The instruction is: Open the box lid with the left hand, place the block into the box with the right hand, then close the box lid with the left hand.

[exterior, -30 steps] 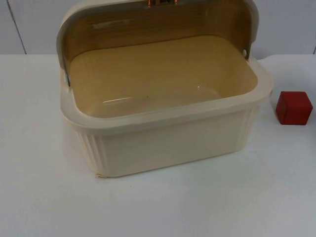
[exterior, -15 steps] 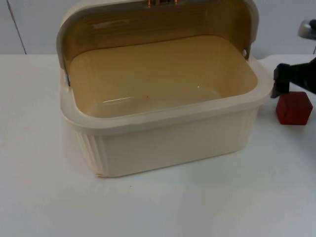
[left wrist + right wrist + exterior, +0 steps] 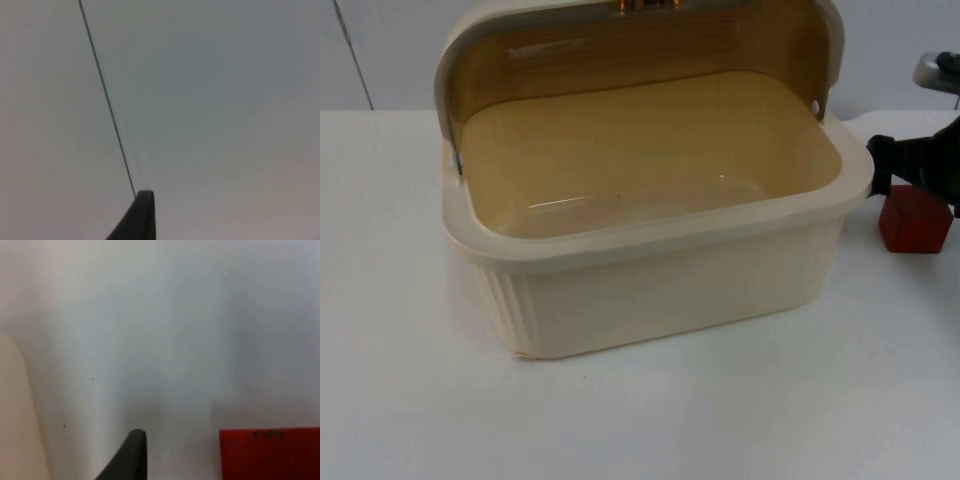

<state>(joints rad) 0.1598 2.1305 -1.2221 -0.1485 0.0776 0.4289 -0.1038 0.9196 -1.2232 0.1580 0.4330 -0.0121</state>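
We judge step one done, the cream plastic box (image 3: 650, 240) with its lid (image 3: 640, 40) raised; the red cube block (image 3: 914, 222) sits on the white tabletop (image 3: 720, 420) beside it, ungrasped, under the right gripper (image 3: 920, 175), whose jaws are open; the left gripper (image 3: 140, 220) waits facing the grey wall (image 3: 210, 100), jaws likewise open; placing and closing remain.

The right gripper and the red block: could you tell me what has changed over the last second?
The right gripper has come in from the right edge and lowered over the red block, not yet gripping it. The block, the cream box and its raised lid stayed put.

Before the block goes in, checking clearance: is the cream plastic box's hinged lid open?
Open: the lid stands tilted back behind the cream plastic box, baring its interior.
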